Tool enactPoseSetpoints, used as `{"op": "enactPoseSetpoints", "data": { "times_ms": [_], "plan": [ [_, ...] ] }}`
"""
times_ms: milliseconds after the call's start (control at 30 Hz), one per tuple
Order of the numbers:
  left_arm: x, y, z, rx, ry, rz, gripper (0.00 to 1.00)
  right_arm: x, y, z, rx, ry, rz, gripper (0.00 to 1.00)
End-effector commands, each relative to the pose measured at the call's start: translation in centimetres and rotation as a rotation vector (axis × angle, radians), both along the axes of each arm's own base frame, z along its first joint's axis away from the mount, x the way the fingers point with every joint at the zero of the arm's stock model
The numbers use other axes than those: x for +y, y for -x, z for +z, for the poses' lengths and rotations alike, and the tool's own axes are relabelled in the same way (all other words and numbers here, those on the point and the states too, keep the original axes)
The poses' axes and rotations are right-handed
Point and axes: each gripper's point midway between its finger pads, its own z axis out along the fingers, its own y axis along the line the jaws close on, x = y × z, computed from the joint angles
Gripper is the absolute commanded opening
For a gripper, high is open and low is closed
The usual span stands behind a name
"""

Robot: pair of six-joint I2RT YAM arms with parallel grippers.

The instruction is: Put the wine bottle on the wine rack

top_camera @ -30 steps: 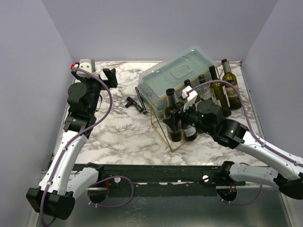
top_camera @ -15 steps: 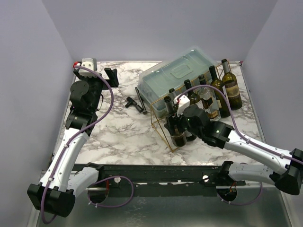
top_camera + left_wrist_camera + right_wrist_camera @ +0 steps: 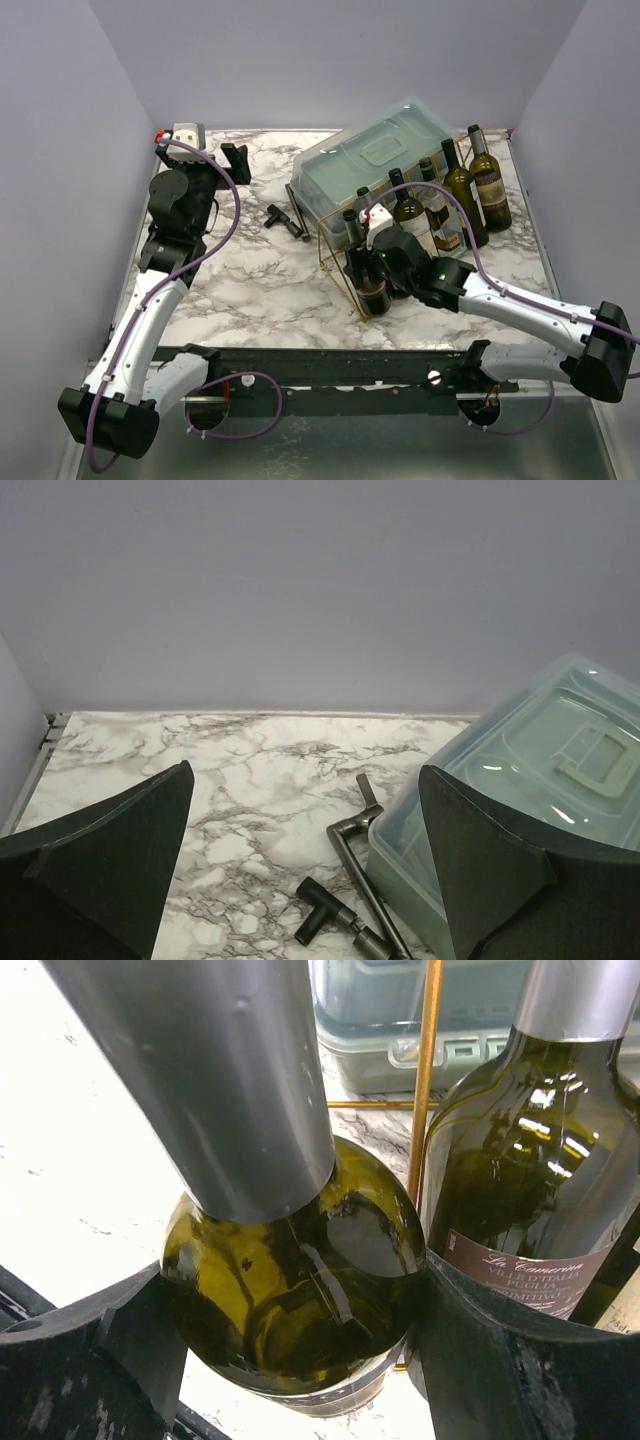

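Note:
My right gripper (image 3: 372, 270) is shut on a dark green wine bottle (image 3: 362, 262) with a grey foil neck, and holds it upright. The bottle is at the near-left end of the gold wire wine rack (image 3: 338, 276). In the right wrist view the gripper (image 3: 290, 1355) has a finger on each side of the bottle's shoulder (image 3: 300, 1290). A gold bar of the rack (image 3: 428, 1070) runs just behind the bottle. A second labelled bottle (image 3: 530, 1190) stands close on the right. My left gripper (image 3: 232, 160) is open and empty at the far left, and it also shows in the left wrist view (image 3: 305, 780).
A translucent bluish lidded plastic box (image 3: 380, 160) lies behind the rack and also shows in the left wrist view (image 3: 540, 770). Several more wine bottles (image 3: 465, 195) stand at the back right. A dark metal tool (image 3: 285, 218) lies left of the box.
My right gripper has lowered the bottle at the near-left end of the rack. The left arm has barely moved.

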Motion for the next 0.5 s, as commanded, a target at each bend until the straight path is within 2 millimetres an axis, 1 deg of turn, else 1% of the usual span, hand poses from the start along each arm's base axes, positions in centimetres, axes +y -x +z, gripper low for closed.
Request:
{"op": "enactPoseSetpoints", "data": {
  "times_ms": [0,100,167,267,467],
  "plan": [
    [-0.6,-0.2,-0.2,0.001,0.007,-0.03,0.95,0.4,-1.3,1.3,-0.057,-0.072,-0.068,0.01],
    [-0.7,-0.3,-0.4,0.007,0.007,-0.034,0.95,0.4,-1.4,1.0,-0.054,-0.071,-0.074,0.01],
    [-0.8,-0.4,-0.4,0.009,0.007,-0.036,0.95,0.4,-1.5,0.8,-0.05,-0.064,-0.076,0.04],
    [-0.7,-0.4,-0.5,0.012,0.006,-0.035,0.95,0.4,-1.4,0.3,-0.042,-0.056,-0.078,0.13],
    [-0.9,-0.4,-0.5,0.013,0.009,-0.04,0.95,0.6,-1.4,-0.7,-0.03,-0.051,-0.077,0.35]
  ]
}}
